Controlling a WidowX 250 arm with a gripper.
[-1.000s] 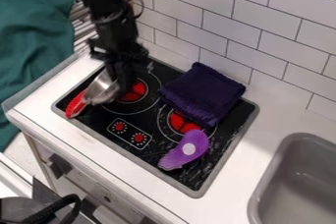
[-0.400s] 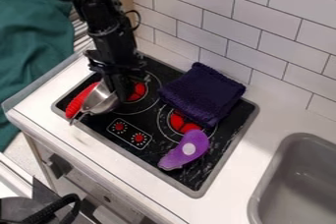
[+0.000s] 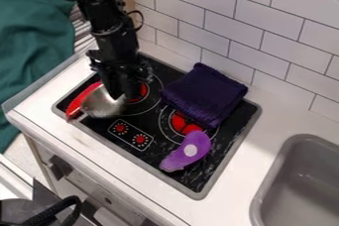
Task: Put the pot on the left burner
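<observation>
Gleaming pot (image 3: 104, 106), silvery, rounded (quite bowl-like), metallic

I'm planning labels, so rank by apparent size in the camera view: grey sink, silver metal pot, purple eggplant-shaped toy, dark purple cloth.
1. Grey sink
2. Dark purple cloth
3. Silver metal pot and purple eggplant-shaped toy: too alike to rank

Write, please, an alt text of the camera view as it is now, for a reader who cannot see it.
A black robot gripper is at a metal pot beside the left burner's red centre, a red item to its left. A folded dark purple cloth and a purple toy lie farther right on the black stove.
</observation>
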